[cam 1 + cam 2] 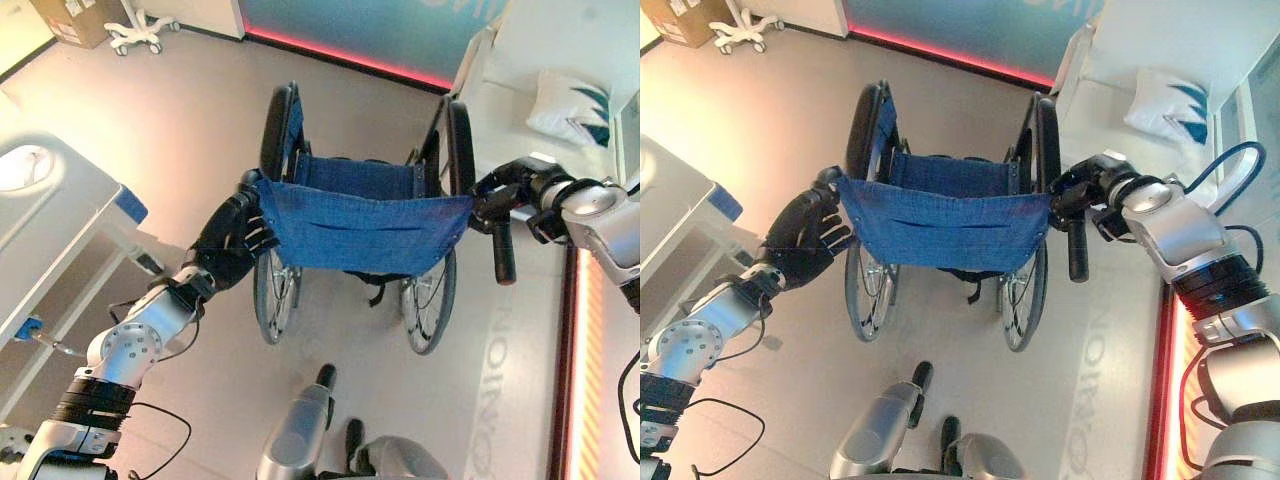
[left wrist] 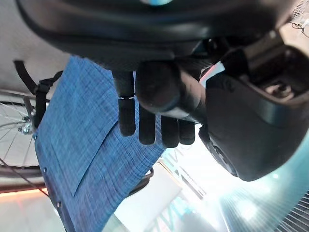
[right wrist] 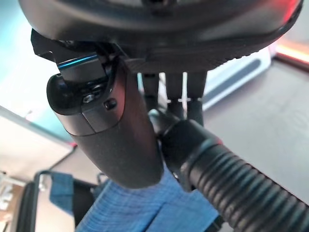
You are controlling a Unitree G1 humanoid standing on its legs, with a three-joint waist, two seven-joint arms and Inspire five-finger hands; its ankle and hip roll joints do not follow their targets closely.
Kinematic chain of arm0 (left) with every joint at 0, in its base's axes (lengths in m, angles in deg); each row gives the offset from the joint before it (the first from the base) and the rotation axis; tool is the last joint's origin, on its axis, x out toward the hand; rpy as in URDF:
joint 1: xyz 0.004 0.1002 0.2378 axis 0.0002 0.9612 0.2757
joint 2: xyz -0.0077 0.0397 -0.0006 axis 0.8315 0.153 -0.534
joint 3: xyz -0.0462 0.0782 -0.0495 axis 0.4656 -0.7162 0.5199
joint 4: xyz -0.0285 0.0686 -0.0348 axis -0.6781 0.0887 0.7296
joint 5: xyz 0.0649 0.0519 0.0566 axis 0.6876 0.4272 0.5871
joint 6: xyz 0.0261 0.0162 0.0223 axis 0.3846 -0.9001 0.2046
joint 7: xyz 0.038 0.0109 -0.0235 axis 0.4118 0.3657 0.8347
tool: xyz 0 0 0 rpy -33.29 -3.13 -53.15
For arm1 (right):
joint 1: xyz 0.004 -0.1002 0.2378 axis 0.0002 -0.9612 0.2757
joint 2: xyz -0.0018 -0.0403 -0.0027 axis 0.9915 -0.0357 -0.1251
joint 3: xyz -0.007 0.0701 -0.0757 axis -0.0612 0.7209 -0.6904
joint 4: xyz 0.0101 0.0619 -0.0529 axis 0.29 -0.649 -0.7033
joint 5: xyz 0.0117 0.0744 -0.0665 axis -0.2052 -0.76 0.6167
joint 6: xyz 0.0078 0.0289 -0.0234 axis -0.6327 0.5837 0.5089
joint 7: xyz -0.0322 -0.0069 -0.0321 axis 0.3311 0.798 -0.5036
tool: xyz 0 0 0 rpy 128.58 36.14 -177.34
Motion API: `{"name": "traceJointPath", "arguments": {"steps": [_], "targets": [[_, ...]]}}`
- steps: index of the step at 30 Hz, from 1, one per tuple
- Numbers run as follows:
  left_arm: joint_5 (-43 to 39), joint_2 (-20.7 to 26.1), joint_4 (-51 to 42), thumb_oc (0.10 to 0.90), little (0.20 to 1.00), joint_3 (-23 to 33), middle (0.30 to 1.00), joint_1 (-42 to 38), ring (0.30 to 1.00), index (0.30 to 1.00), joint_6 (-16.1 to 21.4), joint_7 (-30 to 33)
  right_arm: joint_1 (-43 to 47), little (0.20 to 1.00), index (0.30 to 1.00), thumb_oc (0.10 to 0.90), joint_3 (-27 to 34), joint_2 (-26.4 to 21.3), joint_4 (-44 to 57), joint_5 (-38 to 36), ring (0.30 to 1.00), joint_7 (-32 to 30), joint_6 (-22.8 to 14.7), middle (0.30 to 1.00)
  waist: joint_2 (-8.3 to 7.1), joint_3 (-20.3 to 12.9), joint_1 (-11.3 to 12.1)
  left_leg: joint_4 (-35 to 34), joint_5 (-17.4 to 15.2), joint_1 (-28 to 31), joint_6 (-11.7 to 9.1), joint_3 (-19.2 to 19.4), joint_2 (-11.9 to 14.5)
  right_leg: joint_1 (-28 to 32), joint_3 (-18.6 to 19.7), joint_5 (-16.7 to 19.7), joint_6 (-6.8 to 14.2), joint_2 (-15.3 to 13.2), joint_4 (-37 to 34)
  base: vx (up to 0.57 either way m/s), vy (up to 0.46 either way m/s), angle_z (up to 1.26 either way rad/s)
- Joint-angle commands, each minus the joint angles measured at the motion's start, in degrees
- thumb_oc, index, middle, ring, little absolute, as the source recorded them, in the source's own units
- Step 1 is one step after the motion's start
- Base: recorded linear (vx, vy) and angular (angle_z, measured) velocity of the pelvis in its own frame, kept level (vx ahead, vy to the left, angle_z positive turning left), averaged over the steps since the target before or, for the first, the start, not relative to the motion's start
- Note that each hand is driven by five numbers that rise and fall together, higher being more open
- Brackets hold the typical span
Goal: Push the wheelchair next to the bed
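Your robot has two silver-grey metal arms with ribbed black bands. Each ends in a dark, glossy hand: the left hand (image 1: 232,243) and right hand (image 1: 1082,192), with small screws in the thumb housing.

At the far left corner we see a cardboard box (image 1: 70,20) against the wall, with a white wheeled stand base (image 1: 138,35) just beside it on the grey floor (image 1: 180,110). A glowing red strip (image 1: 350,58) runs along the foot of the teal wall panel (image 1: 370,25).
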Motion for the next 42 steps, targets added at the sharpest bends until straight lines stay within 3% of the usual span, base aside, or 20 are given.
{"name": "traceJointPath", "arguments": {"steps": [1,3,5,6,7,8,10,12,13,15,16,17,18,19,21,22,24,31,35,42], "targets": [[-6.30,0.26,-10.10,0.400,0.300,12.39,0.300,-11.07,0.300,0.300,15.58,-8.31,3.58,0.300,0.300,0.400,-2.02,5.20,6.19,-0.77,0.300,1.76,-9.81,0.300,-0.42,-15.46,0.72,-3.14,5.58,4.62,5.80,9.90,-4.06,0.70,-12.34,3.70,10.22,2.36,2.81,0.41,-0.023,-0.39],[-5.82,1.45,-10.28,0.400,0.300,13.09,0.300,-11.63,0.300,0.300,15.12,-7.85,3.36,0.300,0.300,0.400,-1.32,6.29,4.97,-0.49,0.300,2.82,-11.12,0.300,-1.92,-16.64,2.30,-3.09,3.14,5.79,7.92,7.92,-6.35,0.74,-13.03,8.31,13.67,1.59,8.72,0.40,-0.016,-0.15],[-6.00,2.31,-10.82,0.400,0.300,14.34,0.300,-11.36,0.300,0.300,14.51,-7.40,2.98,0.300,0.300,0.400,-1.21,6.45,4.70,-0.31,0.300,3.44,-12.63,0.300,-2.72,-17.05,3.08,-1.98,1.88,6.35,9.21,8.15,-6.53,-0.70,-13.51,12.90,16.16,1.30,15.50,0.35,-0.038,-0.08],[-6.38,3.06,-10.96,0.400,0.300,15.21,0.300,-11.00,0.300,0.300,14.03,-7.37,2.52,0.300,0.300,0.400,-0.74,6.40,4.80,-0.26,0.300,3.70,-13.57,0.300,-3.22,-17.28,3.70,-2.22,2.02,6.58,9.46,6.75,-7.13,-1.90,-12.87,17.11,18.57,1.54,20.65,0.33,-0.053,-0.19],[-6.54,3.33,-11.00,0.400,0.300,15.42,0.300,-10.92,0.300,0.300,13.98,-7.27,2.40,0.300,0.300,0.400,-0.61,6.38,4.84,-0.34,0.300,3.78,-14.02,0.300,-3.38,-17.32,3.89,-2.27,2.08,6.65,9.50,6.18,-7.39,-2.26,-12.53,18.43,19.29,1.77,21.99,0.30,-0.082,-0.07],[-7.22,4.03,-11.27,0.400,0.300,15.70,0.300,-10.69,0.300,0.300,13.70,-7.08,2.31,0.300,0.300,0.400,-0.52,6.27,5.09,-0.95,0.300,3.30,-14.60,0.300,-3.81,-17.33,4.24,-2.26,2.16,6.76,9.68,4.73,-8.05,-3.22,-10.72,22.72,21.11,3.49,24.87,0.19,-0.080,0.14],[-8.38,5.17,-11.03,0.400,0.300,15.76,0.300,-10.31,0.300,0.300,13.45,-7.43,2.37,0.300,0.300,0.400,-0.32,6.26,5.59,-1.87,0.300,2.27,-14.66,0.300,-4.08,-17.48,4.27,-2.27,2.21,7.01,9.83,1.81,-8.74,-5.43,-7.33,27.29,21.82,5.89,28.45,0.27,-0.131,0.19],[-9.18,5.64,-10.88,0.400,0.300,15.60,0.300,-10.09,0.300,0.300,13.47,-7.61,2.39,0.300,0.300,0.400,-0.18,6.67,6.17,-2.14,0.300,1.55,-14.24,0.300,-3.98,-17.45,3.84,-2.10,2.10,7.30,9.70,-0.34,-9.31,-6.48,-5.66,25.87,21.30,5.09,28.05,0.29,-0.075,0.06],[-9.65,6.09,-10.33,0.400,0.300,15.48,0.300,-10.02,0.300,0.300,13.45,-8.18,2.42,0.300,0.300,0.400,0.09,6.96,6.36,-1.47,0.300,1.61,-13.90,0.300,-3.34,-17.44,3.47,-1.55,2.22,7.37,9.44,-1.70,-9.47,-6.98,-5.78,22.49,20.20,2.13,25.35,0.25,-0.031,-0.03],[-10.53,6.69,-9.64,0.400,0.300,15.30,0.300,-10.24,0.300,0.300,13.28,-8.82,2.79,0.300,0.300,0.400,0.11,6.85,6.73,-1.27,0.300,1.52,-13.34,0.300,-2.30,-17.33,3.16,-0.75,2.31,7.50,8.90,-2.88,-9.09,-7.52,-6.55,18.56,18.70,-0.91,21.50,0.26,-0.067,-0.04],[-10.90,6.97,-8.40,0.400,0.300,14.77,0.300,-10.86,0.300,0.300,13.45,-9.91,3.27,0.300,0.300,0.400,-0.07,6.53,6.99,-1.46,0.300,1.05,-12.97,0.300,-0.31,-17.03,2.71,0.38,2.21,8.30,7.73,-4.84,-7.44,-9.74,-8.56,12.65,15.73,-4.78,15.57,0.26,-0.148,0.08],[-10.82,6.80,-7.90,0.400,0.300,14.19,0.300,-11.12,0.300,0.300,13.89,-10.82,3.38,0.300,0.300,0.400,0.00,6.28,6.95,-1.48,0.300,0.80,-13.01,0.300,0.73,-16.50,2.18,1.37,1.23,9.39,7.07,-6.34,-6.45,-11.68,-9.39,10.44,14.48,-7.52,12.04,0.26,-0.197,0.32],[-10.17,6.28,-7.88,0.400,0.300,13.61,0.300,-11.53,0.300,0.300,14.28,-11.18,3.59,0.300,0.300,0.400,0.07,6.34,6.59,-1.27,0.300,0.75,-13.10,0.300,1.37,-15.90,1.65,2.22,-0.08,10.75,6.65,-7.81,-5.68,-13.30,-9.75,10.35,14.22,-10.08,9.79,0.16,-0.147,0.37],[-9.86,6.05,-7.92,0.400,0.300,13.42,0.300,-11.69,0.300,0.300,14.43,-11.21,3.70,0.300,0.300,0.400,0.09,6.37,6.42,-1.19,0.300,0.79,-13.14,0.300,1.58,-15.63,1.40,2.54,-0.66,11.25,6.54,-8.32,-5.51,-13.45,-9.98,10.26,14.23,-10.68,9.33,0.18,-0.212,0.57],[-8.16,4.83,-9.48,0.400,0.300,11.55,0.300,-12.97,0.300,0.300,15.74,-10.17,5.47,0.300,0.300,0.400,-0.40,6.93,5.82,-1.80,0.300,-0.22,-12.28,0.300,1.93,-14.01,0.54,3.86,-5.21,14.47,5.57,-11.55,-3.12,-17.62,-7.24,14.70,15.83,-16.38,4.03,0.26,-0.347,0.77],[-7.57,4.47,-10.21,0.400,0.300,11.28,0.300,-13.45,0.300,0.300,15.95,-9.26,5.98,0.300,0.300,0.400,-0.36,7.29,6.00,-1.72,0.300,-0.24,-11.74,0.300,1.76,-13.57,0.23,4.06,-6.34,15.24,5.41,-12.54,-2.45,-18.44,-5.77,15.84,16.49,-16.61,3.92,0.29,-0.383,0.86],[-7.30,4.03,-12.05,0.400,0.300,11.47,0.300,-12.96,0.300,0.300,15.95,-8.04,7.28,0.300,0.300,0.400,-0.81,6.65,6.90,-3.05,0.300,-0.43,-10.37,0.300,0.64,-13.86,0.18,4.50,-6.43,15.37,4.28,-14.09,-0.83,-17.75,-5.31,13.44,16.51,-15.07,2.67,0.26,-0.344,1.12],[-6.07,1.02,-17.49,0.400,0.300,13.71,0.300,-6.92,0.300,0.300,14.58,-6.24,9.80,0.300,0.300,0.400,-3.33,5.07,8.82,-7.14,0.300,-2.63,-8.73,0.300,-2.82,-14.69,2.00,10.64,-3.10,12.34,2.40,-15.11,2.89,-14.57,-8.83,9.67,12.54,-11.08,0.81,0.21,-0.307,0.56],[-4.51,-1.90,-19.24,0.400,0.300,15.02,0.300,-3.19,0.300,0.300,14.07,-8.35,8.29,0.300,0.300,0.400,-2.72,6.45,9.97,-5.40,0.300,-4.16,-8.33,0.300,-2.74,-14.22,2.09,13.28,-0.67,11.16,1.91,-10.29,4.75,-13.13,-12.47,8.55,10.39,-9.24,0.49,0.12,-0.235,0.36],[-2.65,-4.39,-19.47,0.400,0.300,15.91,0.300,-1.49,0.300,0.300,13.58,-9.18,7.75,0.300,0.300,0.400,-3.34,9.21,9.75,-2.27,0.300,-4.28,-8.07,0.300,-2.51,-14.85,2.36,16.01,3.62,11.17,0.61,-8.00,7.32,-10.84,-15.90,7.40,8.39,-7.26,-0.77,0.11,-0.127,0.28]]}}
